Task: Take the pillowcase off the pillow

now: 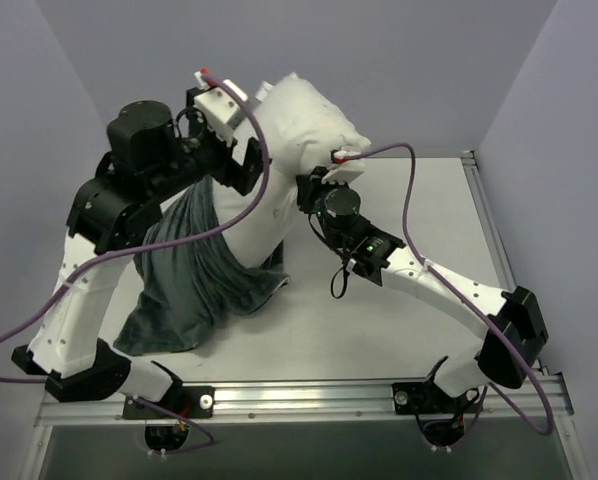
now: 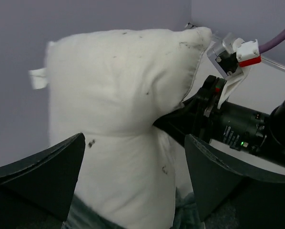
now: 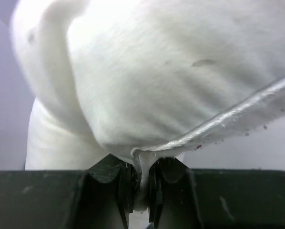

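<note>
The white pillow (image 1: 304, 115) stands upright at the back of the table, its top leaning right. The dark grey pillowcase (image 1: 194, 280) is bunched round its lower end and trails toward the front left. My left gripper (image 1: 231, 158) is open beside the pillow's left flank. In the left wrist view the pillow (image 2: 123, 95) fills the space between the spread fingers (image 2: 42, 171), with grey pillowcase (image 2: 85, 220) at the bottom edge. My right gripper (image 1: 307, 190) is shut on the pillow's piped seam; in the right wrist view that gripper (image 3: 142, 179) pinches a fold of the pillow (image 3: 171, 71).
Lilac walls close in the table on the left, back and right. A metal rail (image 1: 476, 190) runs along the right edge and another (image 1: 309, 400) along the front by the arm bases. Purple cables (image 1: 409, 200) loop over both arms. The right arm (image 2: 238, 124) crosses the left wrist view.
</note>
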